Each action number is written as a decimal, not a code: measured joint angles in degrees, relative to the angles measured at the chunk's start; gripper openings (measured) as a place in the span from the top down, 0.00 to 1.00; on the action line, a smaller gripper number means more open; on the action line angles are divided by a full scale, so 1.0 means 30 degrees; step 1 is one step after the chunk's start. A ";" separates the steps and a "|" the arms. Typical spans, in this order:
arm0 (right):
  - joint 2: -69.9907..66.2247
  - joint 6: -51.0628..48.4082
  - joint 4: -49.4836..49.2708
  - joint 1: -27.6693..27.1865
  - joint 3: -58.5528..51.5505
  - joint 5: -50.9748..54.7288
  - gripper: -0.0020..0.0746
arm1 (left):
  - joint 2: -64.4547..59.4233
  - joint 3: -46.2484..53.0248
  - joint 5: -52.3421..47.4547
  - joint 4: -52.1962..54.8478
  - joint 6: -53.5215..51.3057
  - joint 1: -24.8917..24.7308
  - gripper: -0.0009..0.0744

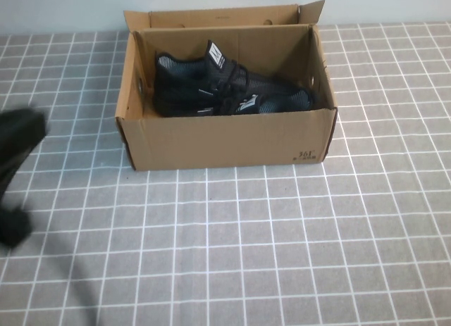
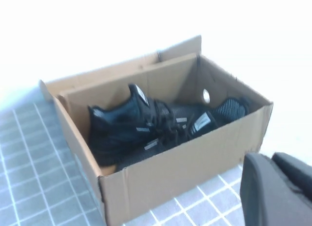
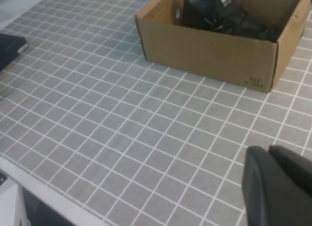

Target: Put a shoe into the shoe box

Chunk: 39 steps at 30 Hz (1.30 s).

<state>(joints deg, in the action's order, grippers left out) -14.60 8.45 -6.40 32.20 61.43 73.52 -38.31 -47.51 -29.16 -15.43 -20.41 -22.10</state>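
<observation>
1. The shoe box is brown corrugated cardboard, open at the top, with its rear flap standing up behind it and small "361" print near the front right corner.
2. It sits on the desk, which is covered in a grey cloth with a white grid.
3. 2 black knit sneakers lie inside the box, overlapping; which is the task's shoe cannot be told apart.
4. The shoe nearer the box's left end has a raised tongue tab with a white label, black laces and short white dashes on its side.
5. Its mate lies toward the box's right end, showing a grey-ribbed heel and a white tongue label.
6. The left claw is closed and empty, off the box's front left corner, well apart from the box.
7. The right claw is closed and empty, in front of the box, well apart from it.
</observation>
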 joint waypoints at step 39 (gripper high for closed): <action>0.0747 -0.3304 -0.2288 0.0000 -1.9308 -2.0419 0.99 | 1.1928 1.6316 0.2703 0.1817 0.0000 0.0000 0.99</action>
<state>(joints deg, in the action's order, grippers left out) -12.36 -1.46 -13.26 32.20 3.50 12.26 -2.53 1.44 -21.05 -9.98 -20.41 -22.10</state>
